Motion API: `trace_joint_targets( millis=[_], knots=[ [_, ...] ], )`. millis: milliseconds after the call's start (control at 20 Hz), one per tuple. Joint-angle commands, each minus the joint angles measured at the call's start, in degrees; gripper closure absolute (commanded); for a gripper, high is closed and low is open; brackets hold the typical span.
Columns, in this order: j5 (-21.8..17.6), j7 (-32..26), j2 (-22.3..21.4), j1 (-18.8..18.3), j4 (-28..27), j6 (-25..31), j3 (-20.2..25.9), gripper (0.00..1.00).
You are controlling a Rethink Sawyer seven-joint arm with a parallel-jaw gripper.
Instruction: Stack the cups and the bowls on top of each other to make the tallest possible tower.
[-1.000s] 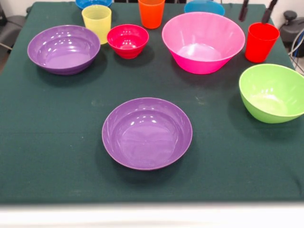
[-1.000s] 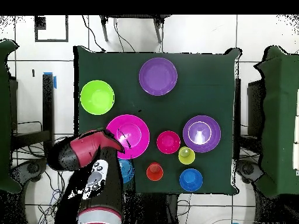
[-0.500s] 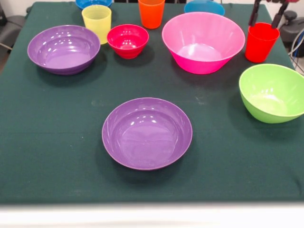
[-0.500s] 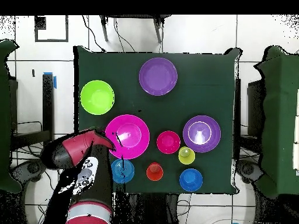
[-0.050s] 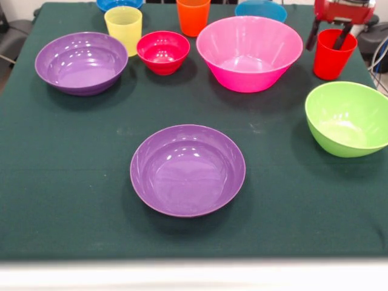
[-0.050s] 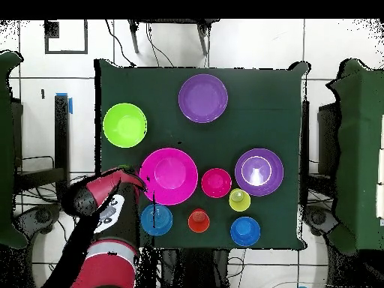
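My gripper (image 5: pixel 323 46) is open at the far right of the front view. One finger is outside the red cup (image 5: pixel 332 60) and the other is inside it, straddling its left wall. The big pink bowl (image 5: pixel 248 51) sits just left of the cup. A purple bowl (image 5: pixel 188 170) lies mid-table, and a second purple bowl (image 5: pixel 81 62) is at the left. The yellow cup (image 5: pixel 123 27), crimson bowl (image 5: pixel 163 51), orange cup (image 5: pixel 193 15), dark blue bowl (image 5: pixel 119 3) and light blue bowl (image 5: pixel 260 8) line the far side. Every piece stands alone; no tower is in view.
The lime green bowl (image 5: pixel 347 118) sits near the right table edge, in front of the red cup. In the overhead view my arm (image 6: pixel 101 196) reaches in over the table's corner beside the pink bowl (image 6: pixel 169 176) and covers the red cup.
My gripper moved slightly left and came down over the red cup's left wall. The pink bowl slid a little away from the cup.
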Motion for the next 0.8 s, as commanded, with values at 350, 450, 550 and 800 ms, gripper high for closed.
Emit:
trace_joint_targets(
  millis=[350,450,550,800],
  knots=[
    [2.10,7.19,6.98,1.96,-5.54,-3.09,0.62,0.00],
    [2.00,6.62,6.97,1.92,-5.80,-2.84,0.81,0.00],
    [1.98,6.71,6.96,2.09,-5.88,-3.32,0.69,1.00],
    [2.26,6.21,6.63,1.92,-5.81,-2.27,0.70,1.00]
  ],
)
